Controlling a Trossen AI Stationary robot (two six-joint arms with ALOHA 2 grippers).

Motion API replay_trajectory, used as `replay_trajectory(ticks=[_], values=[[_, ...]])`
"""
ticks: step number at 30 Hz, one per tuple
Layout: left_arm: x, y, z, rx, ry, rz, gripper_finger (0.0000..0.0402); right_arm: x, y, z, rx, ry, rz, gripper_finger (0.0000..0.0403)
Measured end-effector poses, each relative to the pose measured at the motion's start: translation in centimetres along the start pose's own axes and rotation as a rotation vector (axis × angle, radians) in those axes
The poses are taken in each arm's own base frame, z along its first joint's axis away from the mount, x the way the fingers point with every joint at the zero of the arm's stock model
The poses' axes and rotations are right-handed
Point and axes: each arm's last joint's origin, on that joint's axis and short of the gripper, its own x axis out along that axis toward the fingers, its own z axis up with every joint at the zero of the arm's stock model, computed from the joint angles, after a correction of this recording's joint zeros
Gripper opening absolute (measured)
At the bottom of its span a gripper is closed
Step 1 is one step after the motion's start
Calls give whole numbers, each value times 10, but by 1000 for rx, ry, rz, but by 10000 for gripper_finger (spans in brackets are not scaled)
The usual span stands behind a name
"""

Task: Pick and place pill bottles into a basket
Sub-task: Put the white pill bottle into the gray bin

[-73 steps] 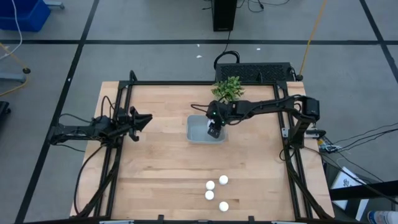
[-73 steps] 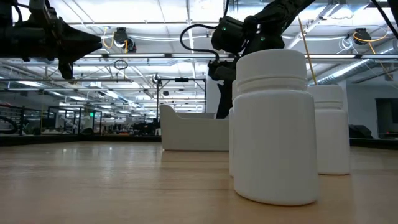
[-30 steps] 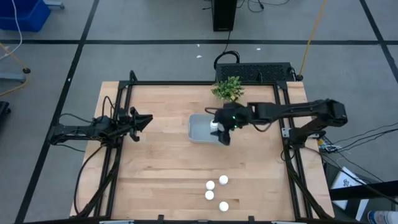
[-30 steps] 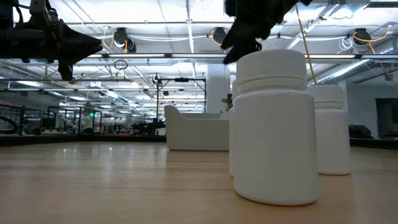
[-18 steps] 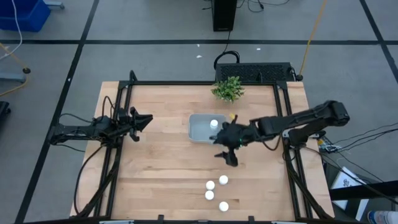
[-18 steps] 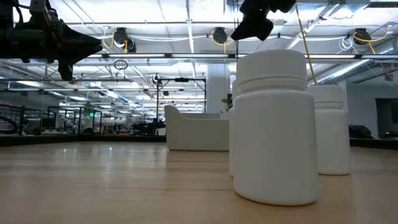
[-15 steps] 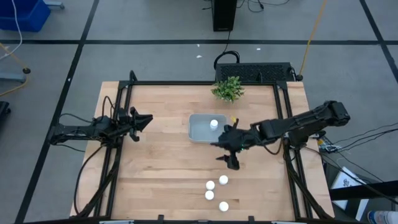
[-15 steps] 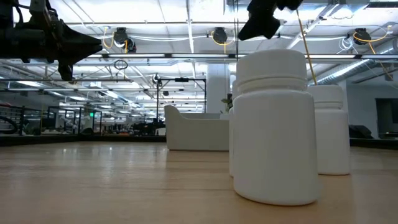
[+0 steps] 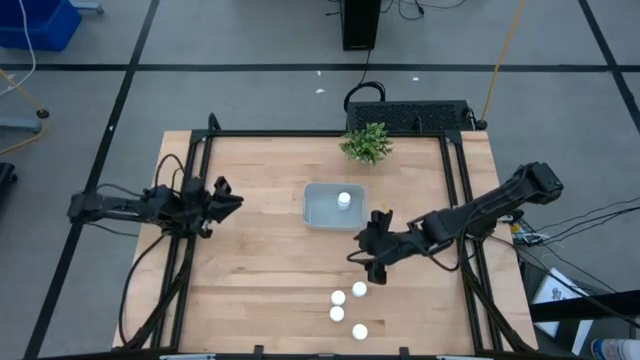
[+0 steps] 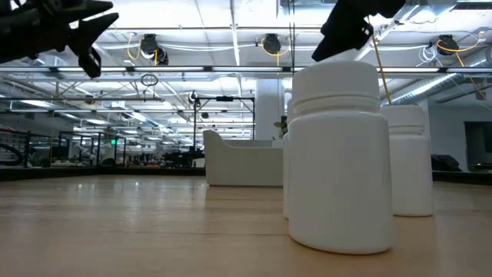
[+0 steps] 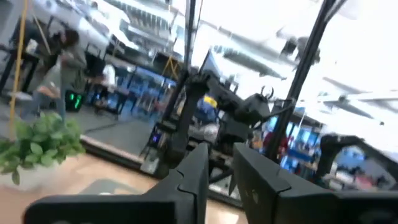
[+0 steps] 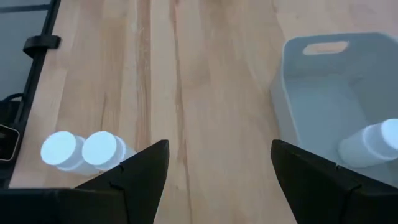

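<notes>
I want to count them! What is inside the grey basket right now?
One small white pill bottle stands inside the basket, near one end. The rest of its floor looks bare from above. In the low view, the basket's wall hides everything inside.

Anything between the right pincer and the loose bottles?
No. In the high view only bare table separates the right pincer from the bottles.
</notes>
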Motion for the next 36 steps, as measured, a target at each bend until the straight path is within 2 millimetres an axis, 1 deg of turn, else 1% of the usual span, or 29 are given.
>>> replay_trajectory(ticks=[4, 7, 10, 13, 15, 17, 20, 24, 27, 32, 36], values=[[16, -5, 3, 24, 73, 26, 136, 10, -1, -12, 22, -34, 16, 279], [32, -10, 6, 26, 128, 54, 180, 15, -5, -22, 17, -105, 12, 279], [51, -17, 11, 36, 183, 45, 215, 12, -11, -31, 7, -207, -8, 279], [70, -22, 9, 74, 288, 60, 237, 2, -21, -40, 19, -329, -19, 279], [83, -25, 4, 96, 356, 63, 245, -8, -27, -43, 44, -452, -8, 279], [96, -31, -1, 119, 412, 25, 251, -19, -32, -47, 78, -569, 33, 279], [115, -42, -12, 173, 492, -54, 256, -29, -39, -56, 121, -681, 76, 279], [138, -57, -26, 259, 638, -112, 257, -34, -45, -69, 139, -723, 123, 279], [157, -69, -33, 271, 725, -91, 257, -34, -46, -74, 149, -738, 135, 279], [194, -84, -49, 179, 862, -20, 257, -35, -46, -73, 166, -754, 149, 279], [222, -90, -59, 231, 954, -9, 257, -37, -45, -71, 161, -773, 182, 279]])
